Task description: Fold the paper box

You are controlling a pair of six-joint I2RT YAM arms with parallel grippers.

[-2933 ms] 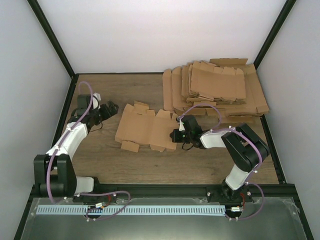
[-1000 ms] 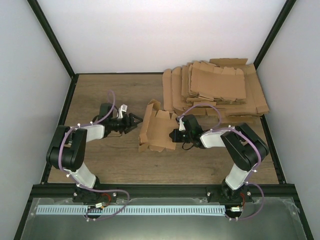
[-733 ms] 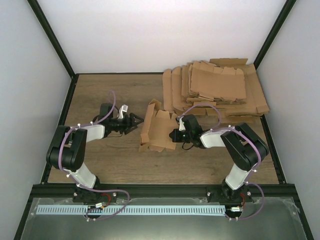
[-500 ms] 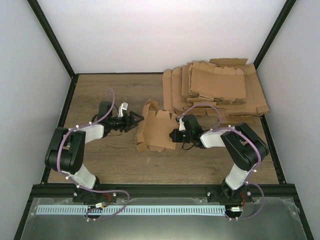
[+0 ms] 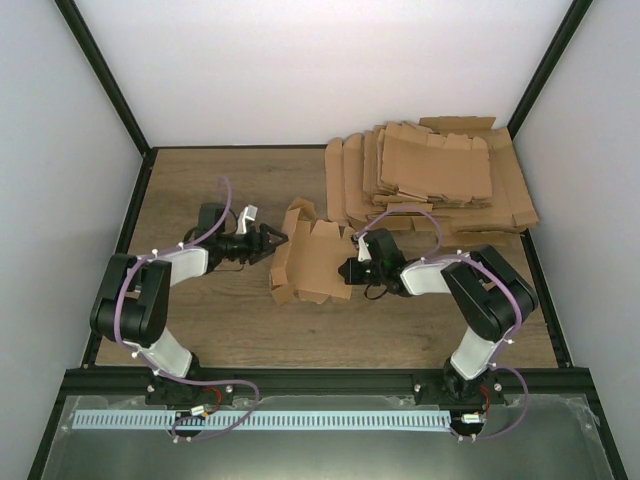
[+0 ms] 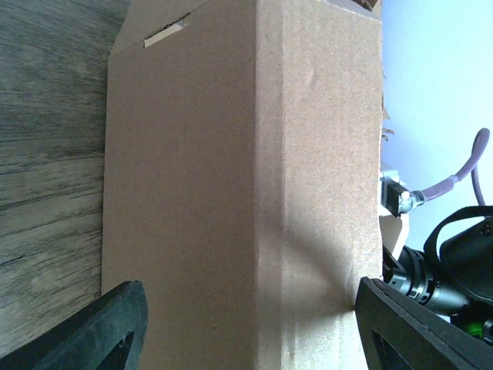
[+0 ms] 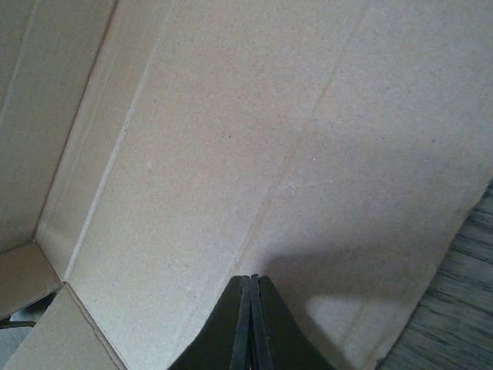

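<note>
The paper box (image 5: 308, 262) lay flat in the middle of the table (image 5: 220, 330). Now its left side stands up like a wall. The left claw (image 5: 272, 240) waits beside it, spread wide, holding nothing. The right claw (image 5: 350, 270), squeezed closed, presses the box down. 1 fold is started.

The left arm (image 5: 185, 262) stood up from its base at the near left, bent sharply at the elbow, and reached low toward the right with its wrist almost level. The left gripper (image 5: 270, 240) pointed right, its fingers (image 6: 108, 331) spread wide apart. The right arm (image 5: 425, 278) folded over from the near right and stretched leftward. The right gripper (image 5: 350, 270) pointed left and downward, its fingers (image 7: 240, 324) pressed together with the tips touching.
</note>
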